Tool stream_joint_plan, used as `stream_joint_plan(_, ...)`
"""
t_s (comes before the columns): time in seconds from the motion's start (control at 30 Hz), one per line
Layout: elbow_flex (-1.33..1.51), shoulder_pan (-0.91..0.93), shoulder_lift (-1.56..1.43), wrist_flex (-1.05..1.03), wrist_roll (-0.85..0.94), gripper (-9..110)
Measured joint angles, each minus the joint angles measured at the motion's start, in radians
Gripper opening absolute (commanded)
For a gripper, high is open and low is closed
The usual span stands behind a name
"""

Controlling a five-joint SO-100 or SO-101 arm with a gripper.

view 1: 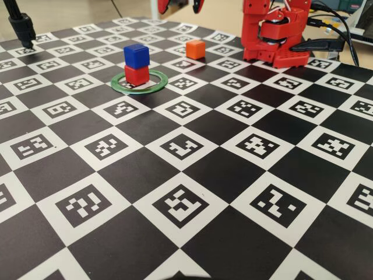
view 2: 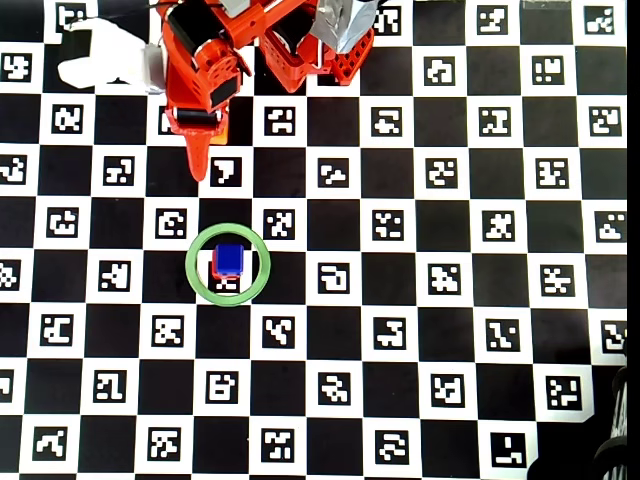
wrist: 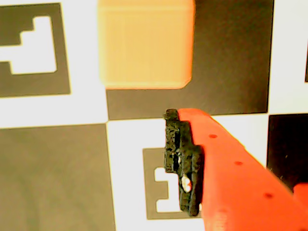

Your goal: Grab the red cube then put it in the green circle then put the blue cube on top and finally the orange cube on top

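Observation:
The blue cube (view 1: 136, 55) sits on top of the red cube (view 1: 137, 74) inside the green circle (view 1: 125, 87). The stack also shows in the overhead view: the blue cube (view 2: 231, 259), a sliver of the red cube (view 2: 216, 266) and the green circle (view 2: 195, 281). The orange cube (view 1: 195, 49) stands alone on the board behind and to the right of the ring. My gripper (view 1: 182, 6) hangs above it with its jaws apart and empty. In the wrist view the orange cube (wrist: 144, 43) lies just ahead of one finger (wrist: 183, 163); the other finger is out of frame. In the overhead view the arm partly hides the orange cube.
The red arm base (view 1: 274, 41) stands at the back right of the checkered marker board (view 1: 186, 175), with cables behind it. A black stand (view 1: 22, 26) is at the back left corner. A white object (view 2: 105, 55) lies beside the arm.

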State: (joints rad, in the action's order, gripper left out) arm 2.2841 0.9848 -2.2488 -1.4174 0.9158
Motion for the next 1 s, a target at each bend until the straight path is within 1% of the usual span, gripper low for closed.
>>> stream_joint_plan(0.37, 0.178, 0.021, -0.032, 0.137, 0.052, 46)
stream_joint_plan(0.77, 0.258, 0.052, -0.031, 0.204, 0.137, 46)
stream_joint_plan(1.0, 0.282, 0.071, 0.037, 0.256, 0.172, 46)
